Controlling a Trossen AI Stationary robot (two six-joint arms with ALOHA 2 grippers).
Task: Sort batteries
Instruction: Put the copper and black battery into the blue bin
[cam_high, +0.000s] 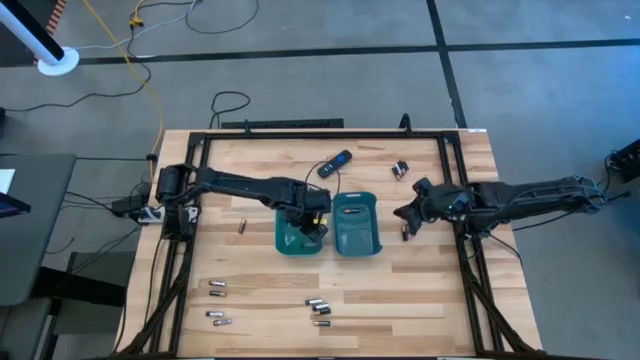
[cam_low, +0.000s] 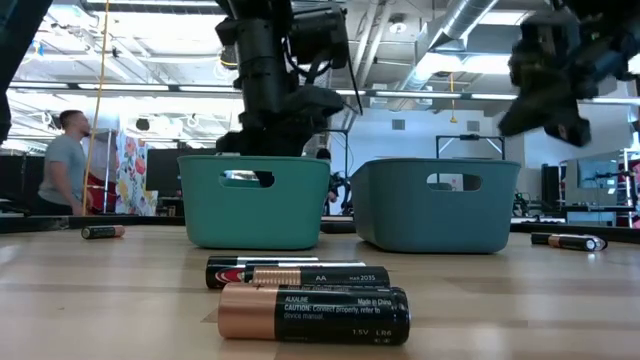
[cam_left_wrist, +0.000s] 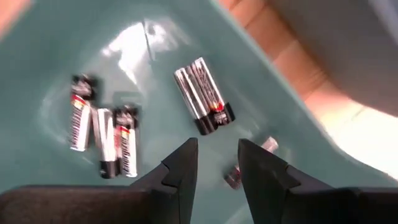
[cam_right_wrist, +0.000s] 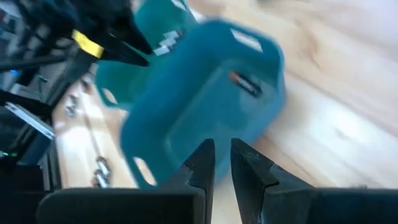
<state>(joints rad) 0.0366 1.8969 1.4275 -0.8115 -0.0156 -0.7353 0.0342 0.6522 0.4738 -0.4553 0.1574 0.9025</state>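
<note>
Two teal trays stand side by side mid-table: the left tray (cam_high: 292, 240) and the right tray (cam_high: 356, 228). My left gripper (cam_high: 316, 226) (cam_left_wrist: 217, 149) hangs open inside the left tray, over several silvery batteries (cam_left_wrist: 202, 93) lying on its floor; one battery (cam_left_wrist: 235, 175) lies just beside a fingertip. My right gripper (cam_high: 405, 215) (cam_right_wrist: 222, 148) hovers above the table just right of the right tray (cam_right_wrist: 205, 93). Its fingers are a narrow gap apart with nothing between them. A dark battery (cam_high: 405, 233) lies below it. Loose batteries (cam_high: 318, 303) lie near the near edge.
A black remote (cam_high: 335, 163) and two batteries (cam_high: 400, 170) lie toward the far edge. One battery (cam_high: 241, 228) lies left of the trays, and others (cam_high: 218, 286) (cam_high: 216, 316) sit near-left. In the low view, dark coppery batteries (cam_low: 313, 312) lie close by. A person (cam_low: 66, 160) stands in the room behind.
</note>
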